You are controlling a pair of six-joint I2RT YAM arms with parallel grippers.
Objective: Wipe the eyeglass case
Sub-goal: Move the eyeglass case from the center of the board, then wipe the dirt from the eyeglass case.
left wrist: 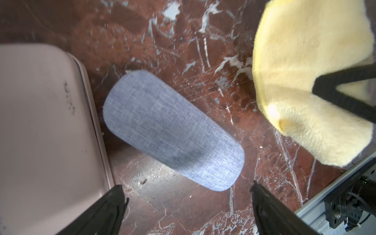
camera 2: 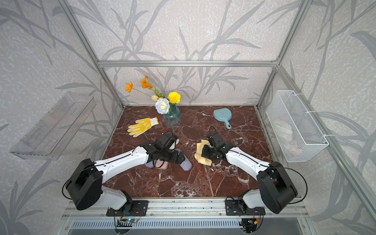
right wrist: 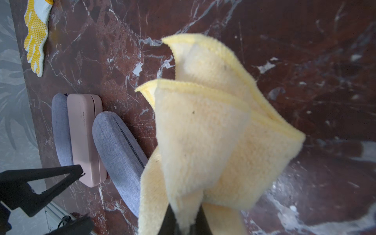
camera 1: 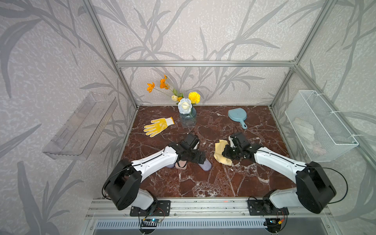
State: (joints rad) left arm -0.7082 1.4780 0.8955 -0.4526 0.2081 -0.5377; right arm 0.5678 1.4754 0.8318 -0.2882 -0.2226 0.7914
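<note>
Now | three cases (right wrist: 85, 138) (right wrist: 120, 154) (right wrist: 61, 130) | one cloth (right wrist: 203, 132) | left pincer (left wrist: 187, 186) apart | right pincer (right wrist: 183, 219) clamping cloth

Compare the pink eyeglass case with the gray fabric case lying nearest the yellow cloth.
Surface: the pink case is smooth and plain; the gray case, nearer the yellow cloth, is woven fabric with a dark seam line. Shape: the pink case has squarer corners; the gray case has fully rounded ends. Pose: the gray case lies slanted relative to the pink case. Both are closed, oblong cases.
</note>
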